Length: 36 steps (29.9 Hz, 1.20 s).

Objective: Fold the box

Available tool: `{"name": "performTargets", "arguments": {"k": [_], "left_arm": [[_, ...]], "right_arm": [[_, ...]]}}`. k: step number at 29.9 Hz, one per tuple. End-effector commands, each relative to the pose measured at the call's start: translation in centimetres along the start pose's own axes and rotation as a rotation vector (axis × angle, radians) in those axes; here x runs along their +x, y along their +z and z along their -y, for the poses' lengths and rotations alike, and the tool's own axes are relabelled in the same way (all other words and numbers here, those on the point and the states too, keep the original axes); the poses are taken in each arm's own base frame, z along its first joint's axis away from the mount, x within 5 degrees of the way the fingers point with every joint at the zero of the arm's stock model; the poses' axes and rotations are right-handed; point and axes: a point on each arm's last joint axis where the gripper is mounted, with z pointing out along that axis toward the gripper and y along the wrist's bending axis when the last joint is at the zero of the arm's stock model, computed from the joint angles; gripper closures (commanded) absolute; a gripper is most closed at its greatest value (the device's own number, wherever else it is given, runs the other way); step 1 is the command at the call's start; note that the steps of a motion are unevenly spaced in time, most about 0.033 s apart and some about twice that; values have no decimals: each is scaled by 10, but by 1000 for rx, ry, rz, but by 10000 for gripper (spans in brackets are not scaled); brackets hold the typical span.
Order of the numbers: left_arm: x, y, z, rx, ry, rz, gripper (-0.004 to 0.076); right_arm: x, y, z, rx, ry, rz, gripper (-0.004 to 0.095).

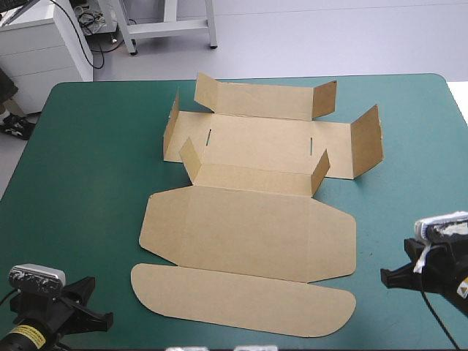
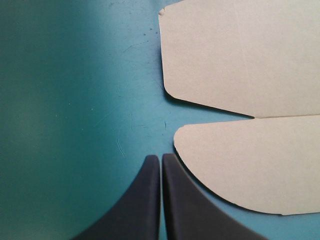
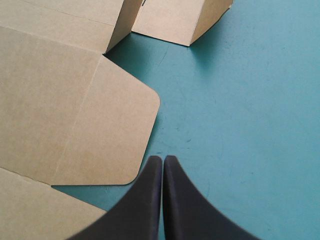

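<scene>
Centrally on the teal-green desk [image 1: 88,161] the brown box [image 1: 256,146] is laid open, reaching from near the far edge almost to the near edge. Its far half is partly raised: a long wall [image 1: 256,101] is stood up along the far side, a second long wall [image 1: 252,178] is stood up between the base and the lid, and a short wall is lifted at each end. Two narrow slots [image 1: 208,137] are cut in the base. The lid [image 1: 248,230] is spread flat toward the near edge, and a long rounded flap [image 1: 241,300] is laid flat beyond it, closest to the near edge.

The left jaws are pressed together in one pointed arch with nothing between them, held low over bare cover at the near left corner, just beside the flap's rounded end. The right jaws are likewise pressed together and empty, held by the right edge toward the near corner, just beside the lid's rounded corner.
</scene>
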Motion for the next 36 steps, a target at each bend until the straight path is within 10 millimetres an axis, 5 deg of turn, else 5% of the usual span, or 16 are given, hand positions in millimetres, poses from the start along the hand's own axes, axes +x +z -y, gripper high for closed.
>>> {"name": "performTargets", "arguments": {"k": [1,10,20,29,36], "left_arm": [[-13,-5,2,14,-10,76,731],[-13,-5,2,14,-10,76,731],[-13,-5,2,14,-10,76,731],[-13,-5,2,14,-10,76,731],[-13,-5,2,14,-10,76,731]], "right_arm": [[-38,-2,3,10,-15,49,913],[-88,28,9,30,-27,-58,869],[-120,73,13,15,46,-242,354],[-171,102,5,-117,92,-261,342],[-192,148,0,-204,141,-302,342]]}}
